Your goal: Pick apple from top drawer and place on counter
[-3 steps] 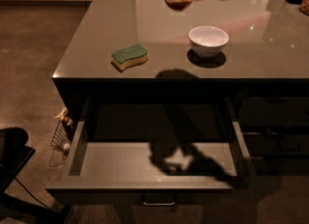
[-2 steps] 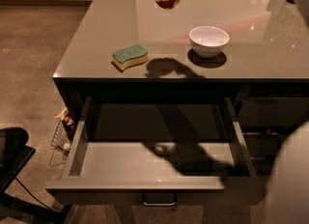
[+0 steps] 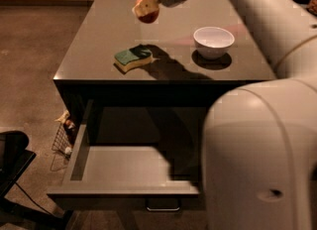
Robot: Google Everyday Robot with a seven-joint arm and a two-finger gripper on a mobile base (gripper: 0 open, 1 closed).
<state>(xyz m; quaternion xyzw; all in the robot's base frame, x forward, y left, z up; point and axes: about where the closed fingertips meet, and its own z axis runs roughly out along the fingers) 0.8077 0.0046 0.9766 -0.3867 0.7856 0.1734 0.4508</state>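
Observation:
My gripper (image 3: 147, 7) is shut on the apple (image 3: 148, 14), a small red apple, and holds it in the air above the left-middle part of the counter (image 3: 99, 35). The arm reaches in from the upper right and its big white body fills the right foreground. The top drawer (image 3: 119, 167) stands pulled open below the counter's front edge. Its grey floor is bare where it shows, and its right part is hidden by my arm. The metal handle (image 3: 162, 206) shows on its front.
A green-and-yellow sponge (image 3: 132, 58) lies on the counter near the front edge, below the apple. A white bowl (image 3: 213, 41) stands to its right. A wire basket (image 3: 64, 137) sits on the floor left of the cabinet, and a dark object (image 3: 12, 159) is at lower left.
My gripper has carried the apple leftward over the counter, from above the bowl to above the sponge. My arm now fills the right foreground and its shadow has slid over the sponge.

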